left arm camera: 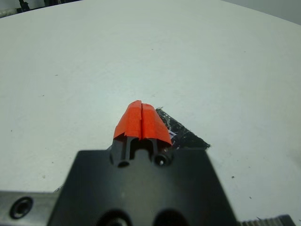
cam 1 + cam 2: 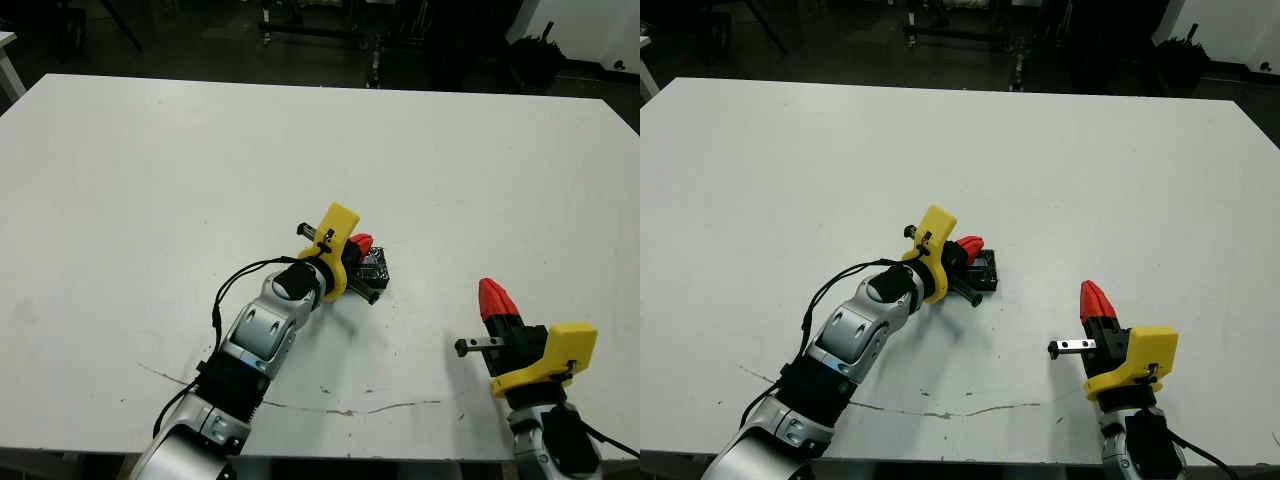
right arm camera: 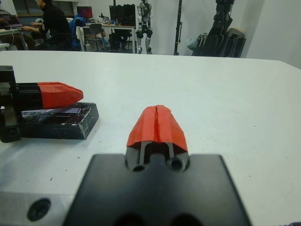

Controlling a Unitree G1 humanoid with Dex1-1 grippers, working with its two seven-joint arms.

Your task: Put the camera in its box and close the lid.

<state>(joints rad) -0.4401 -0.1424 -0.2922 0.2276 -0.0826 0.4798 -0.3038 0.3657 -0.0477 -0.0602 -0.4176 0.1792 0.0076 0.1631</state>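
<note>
While both grippers' fingers (image 1: 141, 123) are pressed together empty, the lid (image 3: 59, 121) lies flat under the left one.

No text, label, brand, number or sign can be read in any view. The lid (image 3: 59, 120) shows only speckled reflections, and the white bench (image 2: 150, 170) carries no writing at all.

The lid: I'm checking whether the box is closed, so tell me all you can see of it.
The lid is a flat black slab with a glossy, speckled top. It lies level on the black box, edges lined up, so the box looks closed. It sits on the white table near its middle. The left gripper, fingers shut, rests on or just over its top. The right gripper is apart from it.
</note>
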